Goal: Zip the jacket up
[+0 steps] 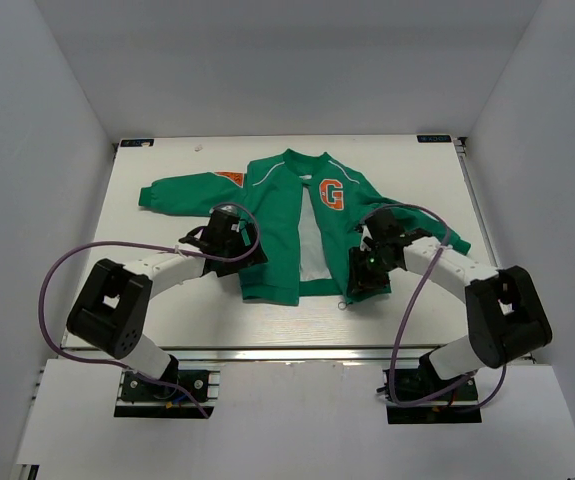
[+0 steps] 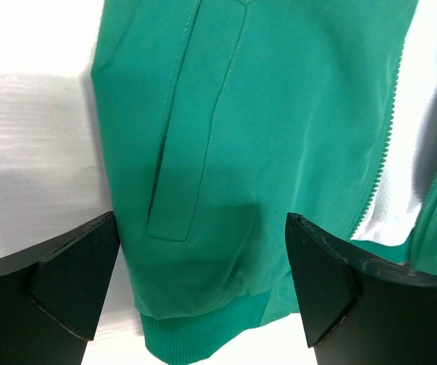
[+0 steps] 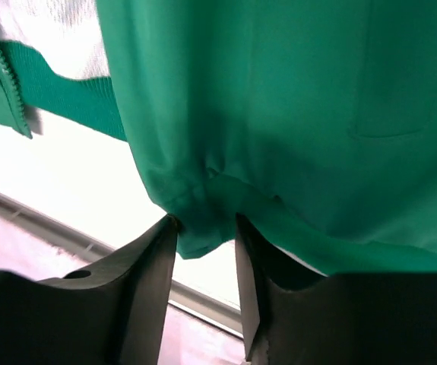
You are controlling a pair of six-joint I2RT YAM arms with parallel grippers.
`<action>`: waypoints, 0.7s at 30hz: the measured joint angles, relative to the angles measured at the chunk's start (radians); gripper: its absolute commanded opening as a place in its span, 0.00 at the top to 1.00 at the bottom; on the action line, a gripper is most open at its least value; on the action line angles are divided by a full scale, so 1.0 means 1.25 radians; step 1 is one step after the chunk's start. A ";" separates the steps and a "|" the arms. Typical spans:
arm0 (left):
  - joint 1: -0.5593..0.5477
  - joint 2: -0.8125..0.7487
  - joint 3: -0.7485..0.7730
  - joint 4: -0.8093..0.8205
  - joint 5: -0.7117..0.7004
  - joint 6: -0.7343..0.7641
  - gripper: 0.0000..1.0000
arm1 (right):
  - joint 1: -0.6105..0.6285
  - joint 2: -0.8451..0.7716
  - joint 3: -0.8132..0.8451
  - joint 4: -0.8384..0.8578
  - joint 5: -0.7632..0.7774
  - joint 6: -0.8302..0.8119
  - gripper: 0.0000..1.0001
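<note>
Top view: your jacket (image 1: 277, 230) lies flat and front up in the middle of the bench (image 1: 167, 300). The collar points to the far edge and the ribbed hem (image 1: 267, 293) to the near edge. The front is unzipped, with pale lining (image 1: 312, 240) showing in the gap. The orange G patch (image 1: 333, 193) is on the panel nearer the right edge. The orange sleeve patch (image 1: 231, 178) is on the sleeve that runs toward the left edge. Your left hand (image 1: 237, 240) is over the left-side front panel. Your right hand (image 1: 362, 275) is at the bottom corner of the right-side panel, by the hem and close to the near edge.

Left wrist view: the left hand is spread wide with nothing in it. The green panel fills the space between the two fingers (image 2: 74, 281). The pocket (image 2: 191, 137) runs up that panel, with the ribbed hem just below. Zipper teeth (image 2: 385, 129) edge the panel beside the lining. You can't tell from here whether the hand touches the cloth.

Right wrist view: the right hand is partly open and opening around a puckered bit of the jacket's bottom corner. The cloth is loose between the finger faces. The other panel's zipper edge (image 3: 9, 84) sits apart from it. Bare bench and its near-edge rail (image 3: 51, 220) show underneath.
</note>
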 measured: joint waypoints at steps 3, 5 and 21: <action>0.000 -0.002 0.000 -0.011 -0.002 0.001 0.02 | 0.002 -0.037 0.002 -0.004 0.049 -0.006 0.47; 0.000 -0.006 0.000 -0.018 -0.002 0.002 0.02 | 0.002 -0.072 0.014 -0.016 0.091 -0.012 0.41; -0.023 -0.041 0.001 -0.059 -0.035 0.014 0.02 | 0.301 -0.027 0.143 -0.096 0.402 0.003 0.26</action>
